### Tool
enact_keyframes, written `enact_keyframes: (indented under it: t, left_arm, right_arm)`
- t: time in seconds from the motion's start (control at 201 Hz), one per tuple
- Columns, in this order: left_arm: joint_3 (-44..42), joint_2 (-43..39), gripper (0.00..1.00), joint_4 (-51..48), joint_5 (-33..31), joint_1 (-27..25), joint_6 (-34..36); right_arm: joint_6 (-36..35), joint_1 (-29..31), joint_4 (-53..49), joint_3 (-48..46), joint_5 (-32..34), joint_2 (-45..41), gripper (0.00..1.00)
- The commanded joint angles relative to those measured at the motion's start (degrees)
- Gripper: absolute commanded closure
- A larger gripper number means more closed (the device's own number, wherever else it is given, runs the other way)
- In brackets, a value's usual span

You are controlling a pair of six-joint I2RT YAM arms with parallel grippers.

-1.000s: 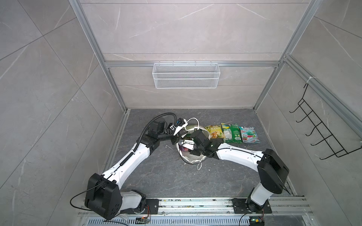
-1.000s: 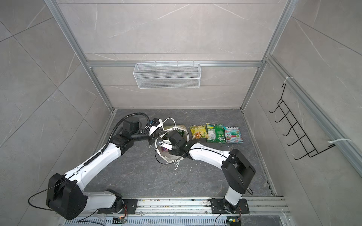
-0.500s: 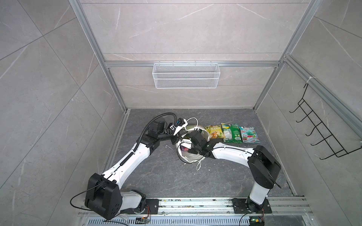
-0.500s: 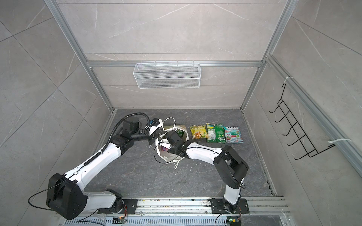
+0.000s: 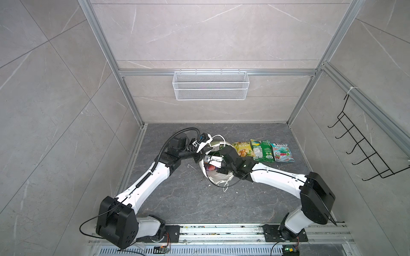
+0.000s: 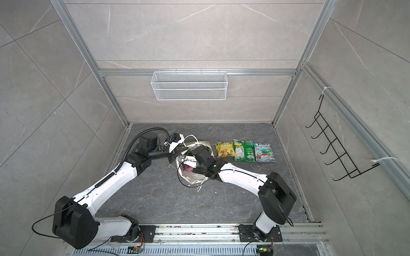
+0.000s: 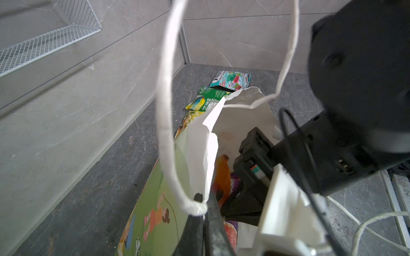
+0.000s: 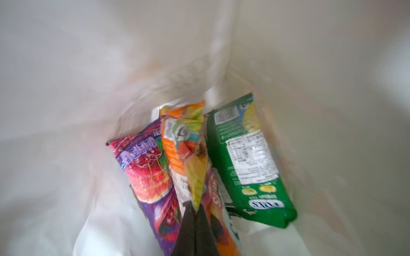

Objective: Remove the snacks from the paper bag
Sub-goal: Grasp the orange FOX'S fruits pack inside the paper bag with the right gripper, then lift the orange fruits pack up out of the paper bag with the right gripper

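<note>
The paper bag (image 5: pixel 216 177) stands open mid-floor, pale green outside (image 7: pixel 155 210) and white inside (image 8: pixel 88 88). My left gripper (image 7: pixel 205 209) is shut on its rim where a cord handle (image 7: pixel 165 124) joins. My right gripper (image 8: pixel 196 207) is deep inside the bag, shut on the edge of an orange packet (image 8: pixel 184 150). A purple packet (image 8: pixel 144 172) and a green packet (image 8: pixel 248 159) stand on either side of it. Three snacks lie on the floor to the right of the bag: a yellow chip bag (image 5: pixel 243 149), a green bag (image 5: pixel 261 150) and a teal mint bag (image 5: pixel 281 152).
A white wire mesh basket (image 5: pixel 210 88) hangs on the back wall. A black hook rack (image 5: pixel 363 155) is fixed to the right wall. Both arm bases sit on a rail (image 5: pixel 221 230) at the front edge. A loose cord handle (image 5: pixel 225 185) trails beside the bag.
The right arm reached further into the bag, then its elbow swung back out to the right. Its jaws have closed on the orange packet. The left arm has held still.
</note>
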Motion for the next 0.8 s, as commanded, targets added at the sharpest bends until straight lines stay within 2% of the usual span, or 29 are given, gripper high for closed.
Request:
enact_keyframes:
  t: [0.0, 0.398, 0.523, 0.791]
  left_arm:
    - [-0.09, -1.35, 1.00, 3.61, 0.94, 0.05, 0.14]
    - [0.10, -0.62, 1.00, 5.25, -1.74, 0.05, -1.24]
    - [0.46, -0.44, 1.00, 5.00, -1.66, 0.05, -1.00]
    - [0.97, 0.93, 1.00, 6.75, -2.63, 0.05, -1.61]
  right_arm:
    - [1.64, 0.66, -1.22, -1.32, -2.46, -4.42, 1.00]
    - [3.68, 3.52, -6.31, -0.23, -4.66, -15.69, 1.00]
    - [4.87, 3.48, -7.54, -0.10, -7.13, -19.92, 1.00]
    - [7.05, 3.49, -5.97, -0.70, -4.69, -27.14, 1.00]
